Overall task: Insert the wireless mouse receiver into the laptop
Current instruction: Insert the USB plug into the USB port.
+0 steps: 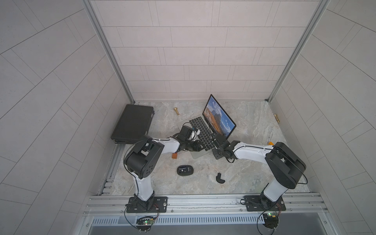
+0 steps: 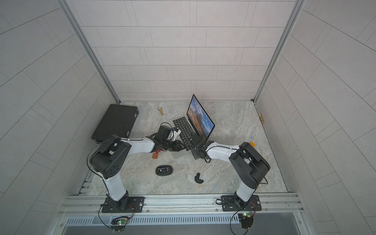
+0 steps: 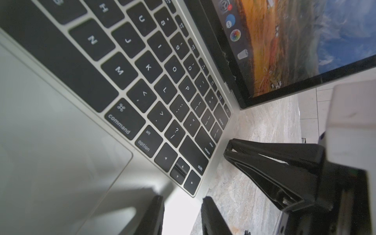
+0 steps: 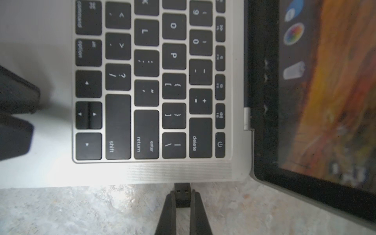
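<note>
The receiver (image 4: 182, 186) is gripped between the fingers of the right gripper (image 4: 182, 192), which are clenched on its two sides. It lies just at the right side edge of the laptop (image 4: 179, 171), beside the backslash and "delete" keys. Its front end touches this edge, or almost touches it; I cannot tell which. Its long axis runs straight out from the fingers toward the laptop, square to the edge, so I judge that the coming move is a straight push inward. The port itself is hidden under the edge.

The left gripper (image 3: 182, 198) is over the front right corner of the laptop, at the palm rest. Its fingers (image 3: 211, 215) stand apart and hold nothing.

Readable writing is only on the keys: "command", "option", "alt", "shift", "return", "enter", "delete", and letters such as L, P and O. No brand name shows. The label on the mouse (image 1: 184, 170), in front of the laptop, is too small to read.
</note>
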Motion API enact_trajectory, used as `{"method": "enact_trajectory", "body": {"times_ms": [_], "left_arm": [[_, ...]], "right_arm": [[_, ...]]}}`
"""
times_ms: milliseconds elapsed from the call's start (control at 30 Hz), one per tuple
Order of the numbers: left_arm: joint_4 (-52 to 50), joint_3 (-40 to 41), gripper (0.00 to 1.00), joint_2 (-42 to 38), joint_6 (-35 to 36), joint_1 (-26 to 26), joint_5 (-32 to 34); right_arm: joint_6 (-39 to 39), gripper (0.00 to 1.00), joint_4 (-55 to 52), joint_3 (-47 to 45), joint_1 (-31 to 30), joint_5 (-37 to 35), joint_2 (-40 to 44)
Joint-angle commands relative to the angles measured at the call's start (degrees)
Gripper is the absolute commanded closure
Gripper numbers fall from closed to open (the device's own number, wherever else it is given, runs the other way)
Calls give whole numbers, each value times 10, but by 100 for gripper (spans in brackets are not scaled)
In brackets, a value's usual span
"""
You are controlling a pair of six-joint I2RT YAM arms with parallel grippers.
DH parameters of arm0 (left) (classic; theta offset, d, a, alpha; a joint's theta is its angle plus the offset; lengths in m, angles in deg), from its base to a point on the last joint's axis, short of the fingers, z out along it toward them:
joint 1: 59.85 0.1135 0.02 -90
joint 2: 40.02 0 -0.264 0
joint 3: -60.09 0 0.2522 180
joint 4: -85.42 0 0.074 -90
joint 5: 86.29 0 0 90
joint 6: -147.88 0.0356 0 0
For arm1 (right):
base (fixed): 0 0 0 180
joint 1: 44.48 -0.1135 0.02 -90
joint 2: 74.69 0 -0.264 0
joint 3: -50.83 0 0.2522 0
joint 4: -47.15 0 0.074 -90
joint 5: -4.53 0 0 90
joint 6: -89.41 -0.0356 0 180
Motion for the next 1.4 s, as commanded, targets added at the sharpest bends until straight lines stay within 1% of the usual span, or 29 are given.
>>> {"method": "enact_trajectory", "body": {"times_ms": [0,133,267,433,667,833,933,1067,1367], "left_arm": [[-49,3,66,18,4,5,13],[-51,2,66,19,5,6,13],[-51,2,68,16,13,7,8],[-35,0,70,3,23,8,-7],[-29,-56,73,15,-8,6,-26],[-3,-87,76,50,-31,3,-29],[-4,-110,79,87,-28,0,-25],[-5,-130,81,116,-24,-1,-8],[-32,-119,85,123,-6,-1,16]], "right_arm": [[0,94,62,-25,6,1,-21],[21,94,79,-32,7,13,-21],[43,95,91,-31,9,55,-24],[44,95,89,-29,14,58,-34],[53,96,91,-17,19,85,-55],[52,96,84,-8,19,70,-66],[45,97,65,4,19,49,-75],[37,97,50,13,19,31,-82],[25,97,-41,58,19,3,-95]]}}
